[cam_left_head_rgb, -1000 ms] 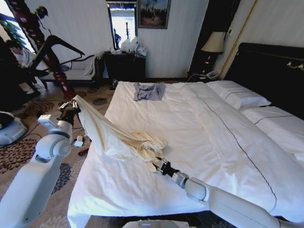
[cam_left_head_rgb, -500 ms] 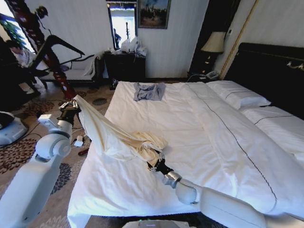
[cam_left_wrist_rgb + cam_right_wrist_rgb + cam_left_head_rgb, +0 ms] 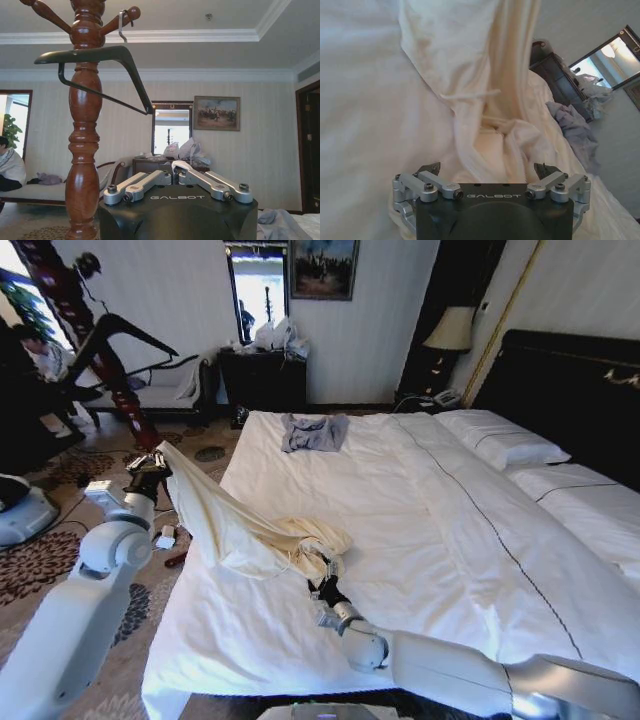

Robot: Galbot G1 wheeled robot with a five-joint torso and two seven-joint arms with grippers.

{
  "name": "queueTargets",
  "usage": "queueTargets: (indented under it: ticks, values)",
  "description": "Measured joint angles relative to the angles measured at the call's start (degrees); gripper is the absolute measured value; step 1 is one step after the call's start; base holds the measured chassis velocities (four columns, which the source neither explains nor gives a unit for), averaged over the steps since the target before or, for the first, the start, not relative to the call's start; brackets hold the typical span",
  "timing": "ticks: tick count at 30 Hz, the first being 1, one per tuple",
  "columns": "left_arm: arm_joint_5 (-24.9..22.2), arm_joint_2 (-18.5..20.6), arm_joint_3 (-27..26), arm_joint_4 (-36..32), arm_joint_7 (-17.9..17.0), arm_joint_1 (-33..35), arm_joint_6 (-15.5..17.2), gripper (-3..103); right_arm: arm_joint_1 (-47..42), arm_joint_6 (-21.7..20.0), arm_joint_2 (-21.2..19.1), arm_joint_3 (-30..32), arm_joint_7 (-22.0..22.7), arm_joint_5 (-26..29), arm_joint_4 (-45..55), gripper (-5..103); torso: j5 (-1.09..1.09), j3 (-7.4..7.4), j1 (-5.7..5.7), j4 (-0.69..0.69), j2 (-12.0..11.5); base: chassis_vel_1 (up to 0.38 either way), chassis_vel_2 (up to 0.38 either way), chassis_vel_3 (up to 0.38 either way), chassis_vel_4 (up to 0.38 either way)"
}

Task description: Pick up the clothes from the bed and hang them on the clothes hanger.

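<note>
- While our left gripper stays pinched shut on a corner of the clothes, lifted beside the bed, the cream fabric stretches taut for hanging.
- Our right gripper, jaws spread and holding nothing, hovers over the bunched end on the sheet.
- Overhead, the clothes hanger hangs on the wooden post.
- Both wrists read "GALBOT".

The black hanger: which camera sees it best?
The left wrist view: the clothes hanger hangs by its wire hook on the wooden post, seen close. The head view shows it small. The right wrist view faces the cream garment.
</note>
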Motion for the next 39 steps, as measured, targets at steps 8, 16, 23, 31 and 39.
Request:
queueTargets:
  ticks: [8,16,23,31,39]
  values:
    - [0.1,0.0,-0.1,-0.1,0.0,0.1,-0.1,2,0.8,-5.8,2.9,-1.0,5.0,4.3,-2.0,100,0.0,0.0,0.0,0.01,0.0,0.0,0.0,0.0,0.0]
    - [0.0,0.1,-0.6,-0.4,0.0,0.4,-0.1,2,1.0,-8.1,5.4,-0.4,11.2,8.5,-4.9,100,0.0,0.0,0.0,0.0,0.0,0.0,0.0,0.0,0.0]
    - [0.0,0.2,-1.3,-0.8,0.0,1.1,-0.1,2,1.0,-8.2,7.0,0.7,14.1,11.0,-5.8,100,0.0,0.0,0.0,0.0,0.0,0.0,0.0,0.0,0.0]
    - [0.1,0.6,-2.0,-1.2,0.0,1.8,-0.1,2,1.0,-4.5,9.5,2.2,15.1,11.6,-6.5,101,0.0,0.0,0.0,0.0,0.0,0.0,0.0,0.0,0.0]
    - [0.4,0.7,-2.0,-1.2,0.0,2.2,-0.1,2,0.8,-1.4,9.6,2.4,14.1,11.5,-5.6,64,0.0,0.0,0.0,0.0,0.0,0.0,0.0,0.0,0.0]
